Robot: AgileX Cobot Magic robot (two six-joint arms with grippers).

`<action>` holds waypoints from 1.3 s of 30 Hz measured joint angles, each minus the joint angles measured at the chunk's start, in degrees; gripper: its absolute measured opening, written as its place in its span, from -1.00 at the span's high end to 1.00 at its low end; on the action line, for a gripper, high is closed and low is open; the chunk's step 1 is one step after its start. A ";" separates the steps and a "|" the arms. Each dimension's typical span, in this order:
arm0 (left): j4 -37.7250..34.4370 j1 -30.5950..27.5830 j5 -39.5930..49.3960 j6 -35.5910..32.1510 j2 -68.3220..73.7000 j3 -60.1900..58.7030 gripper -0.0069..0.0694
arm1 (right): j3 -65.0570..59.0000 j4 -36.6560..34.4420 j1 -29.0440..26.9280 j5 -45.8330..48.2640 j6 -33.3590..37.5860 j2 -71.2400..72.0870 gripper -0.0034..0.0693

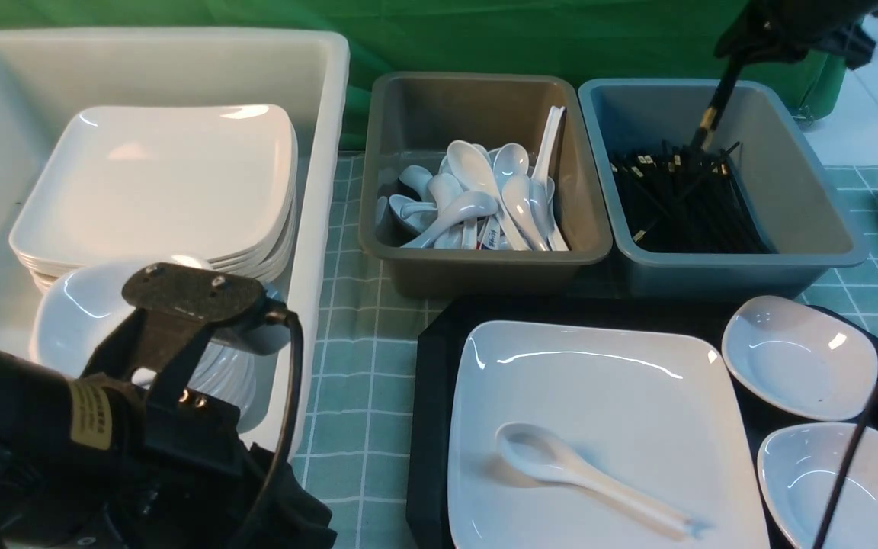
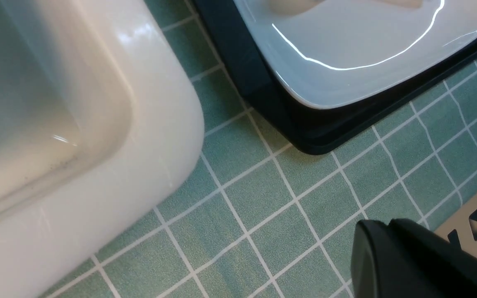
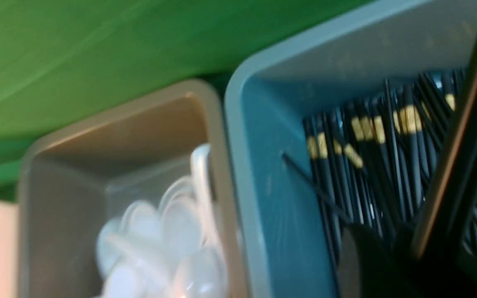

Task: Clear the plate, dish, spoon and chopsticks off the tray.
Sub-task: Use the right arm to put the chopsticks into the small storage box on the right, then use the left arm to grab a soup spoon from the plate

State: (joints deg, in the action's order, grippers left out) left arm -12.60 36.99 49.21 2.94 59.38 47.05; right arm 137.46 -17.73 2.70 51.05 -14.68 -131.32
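The right gripper [image 1: 744, 53] pinches the chopsticks [image 1: 713, 103], held tilted over the blue-grey bin [image 1: 828, 229]. The left gripper [image 2: 387, 256], jaws pressed together and empty, hangs over the checked cloth [image 2: 263, 186] beside the tray [image 1: 431, 358]. The spoon [image 1: 561, 465] lies on the plate [image 1: 607, 381], which sits on the tray.

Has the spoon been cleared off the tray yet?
No, the spoon lies on the plate, which sits on the tray.
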 joint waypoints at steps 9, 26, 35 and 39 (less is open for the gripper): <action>0.00 0.00 -0.07 0.06 0.00 0.00 0.80 | 0.33 2.28 0.38 3.44 0.45 -7.20 -0.20; -0.70 4.99 -1.49 -12.17 22.17 17.29 0.80 | -24.96 6.97 1.46 13.83 20.19 33.63 0.84; -1.06 10.57 1.62 -33.50 44.41 39.08 0.75 | -61.35 10.43 -1.60 13.57 21.60 60.92 0.85; -1.06 13.04 1.92 -40.46 50.32 43.04 0.58 | -67.84 10.46 -3.06 13.44 21.65 68.53 0.85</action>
State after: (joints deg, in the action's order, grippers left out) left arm -13.66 50.03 51.13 -37.52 109.69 90.09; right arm 69.62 -7.27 -0.36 64.49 6.97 -62.78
